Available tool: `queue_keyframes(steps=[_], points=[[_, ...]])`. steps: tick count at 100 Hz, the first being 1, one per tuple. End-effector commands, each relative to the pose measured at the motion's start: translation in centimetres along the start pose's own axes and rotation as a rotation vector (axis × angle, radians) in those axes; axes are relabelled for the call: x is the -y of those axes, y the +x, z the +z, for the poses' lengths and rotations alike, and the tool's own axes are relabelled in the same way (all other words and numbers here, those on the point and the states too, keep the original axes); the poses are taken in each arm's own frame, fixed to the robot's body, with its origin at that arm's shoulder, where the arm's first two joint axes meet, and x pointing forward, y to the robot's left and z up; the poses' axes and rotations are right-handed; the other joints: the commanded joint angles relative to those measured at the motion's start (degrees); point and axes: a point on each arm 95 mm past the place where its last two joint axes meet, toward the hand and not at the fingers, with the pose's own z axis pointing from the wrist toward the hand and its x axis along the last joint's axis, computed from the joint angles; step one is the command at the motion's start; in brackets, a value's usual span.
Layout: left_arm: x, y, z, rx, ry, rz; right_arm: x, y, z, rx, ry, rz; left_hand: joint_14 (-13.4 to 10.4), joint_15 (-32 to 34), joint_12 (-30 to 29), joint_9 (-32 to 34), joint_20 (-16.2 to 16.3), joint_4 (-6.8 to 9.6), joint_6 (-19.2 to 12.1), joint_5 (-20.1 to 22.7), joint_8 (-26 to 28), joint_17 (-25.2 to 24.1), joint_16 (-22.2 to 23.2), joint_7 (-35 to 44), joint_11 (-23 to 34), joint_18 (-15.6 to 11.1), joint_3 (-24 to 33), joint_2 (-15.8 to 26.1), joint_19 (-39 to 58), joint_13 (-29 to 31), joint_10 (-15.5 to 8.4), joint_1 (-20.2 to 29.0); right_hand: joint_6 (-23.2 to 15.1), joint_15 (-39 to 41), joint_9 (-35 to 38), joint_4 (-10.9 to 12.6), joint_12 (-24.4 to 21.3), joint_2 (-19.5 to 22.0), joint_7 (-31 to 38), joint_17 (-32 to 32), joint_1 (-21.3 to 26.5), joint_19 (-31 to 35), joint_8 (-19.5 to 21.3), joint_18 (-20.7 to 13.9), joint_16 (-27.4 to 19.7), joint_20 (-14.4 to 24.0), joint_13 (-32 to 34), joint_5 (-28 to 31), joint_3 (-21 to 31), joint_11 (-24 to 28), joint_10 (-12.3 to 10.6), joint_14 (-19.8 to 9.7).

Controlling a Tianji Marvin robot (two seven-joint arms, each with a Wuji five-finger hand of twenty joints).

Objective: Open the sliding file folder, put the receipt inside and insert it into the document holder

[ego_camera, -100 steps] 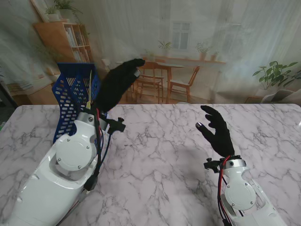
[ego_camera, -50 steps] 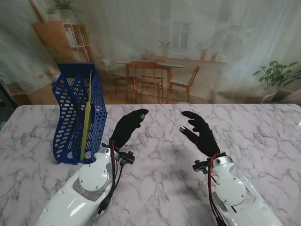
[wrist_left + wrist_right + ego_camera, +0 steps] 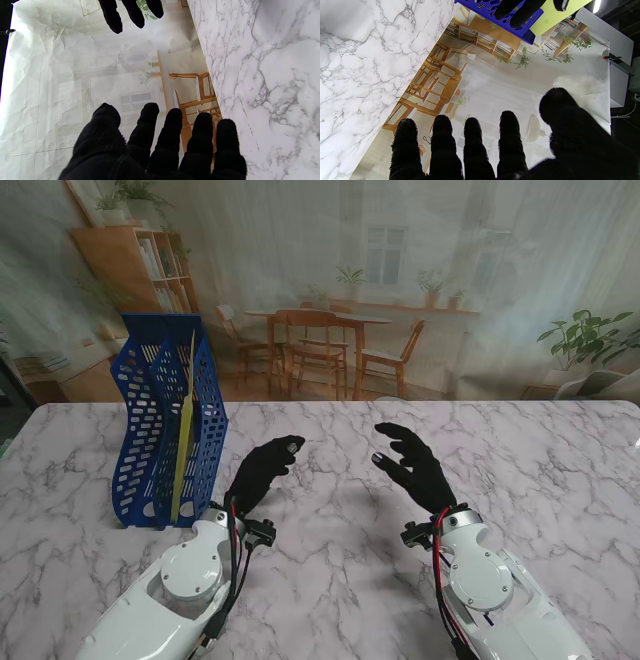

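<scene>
A blue perforated document holder stands upright on the left side of the marble table. A yellow-green file folder stands upright inside it; both the holder and the folder also show in the right wrist view. My left hand hovers just right of the holder, fingers spread and holding nothing. My right hand is raised mid-table, fingers apart and empty. The two hands face each other. I see no receipt in any view.
The table's far edge meets a printed backdrop of a room with chairs and shelves. Both white forearms rise from the near corners.
My left hand dropped from high beside the holder's top, leaving the holder uncovered. My right hand shifted left toward the table's middle.
</scene>
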Motion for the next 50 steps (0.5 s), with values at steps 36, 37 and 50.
queue_keyframes(steps=[36,37,50], points=[[1.7,1.1,-0.4,-0.057,0.008,0.034,-0.6,0.8,0.5,-0.036,-0.018,0.019,0.13,1.48,0.74,0.83,0.68,-0.3,0.33,1.82,-1.24,-0.5,0.72,-1.26,0.14,0.3,-1.56,2.22,2.34,-0.47,0.22,2.1,-1.41,-3.37,1.5,1.59,-0.01,2.11,-0.25,0.3,-1.34,-1.05,-1.02,-2.25,0.24,0.78,0.56,2.57,-0.5,-1.0,-1.39,-1.66],[1.7,1.1,-0.4,-0.057,0.008,0.034,-0.6,0.8,0.5,-0.035,-0.018,0.019,0.15,1.49,0.75,0.9,0.68,-0.31,0.39,1.86,-1.25,-0.5,0.72,-1.26,0.17,0.33,-1.57,2.23,2.34,-0.47,0.24,2.08,-1.4,-3.37,1.5,1.59,-0.01,2.1,-0.27,0.31,-1.33,-1.05,-1.02,-2.25,0.24,0.78,0.56,2.53,-0.49,-1.0,-1.36,-1.68],[1.9,1.3,-0.7,-0.059,0.016,0.035,-0.5,0.7,0.4,-0.026,-0.014,0.022,0.22,1.54,0.78,0.97,0.6,-0.31,0.48,1.94,-1.4,-0.54,0.73,-1.38,0.1,0.33,-1.58,2.22,2.39,-0.49,0.33,2.12,-1.24,-3.31,1.55,1.58,0.02,2.12,-0.32,0.23,-1.28,-1.08,-1.05,-2.26,0.24,0.74,0.54,2.71,-0.48,-1.02,-1.43,-1.68]])
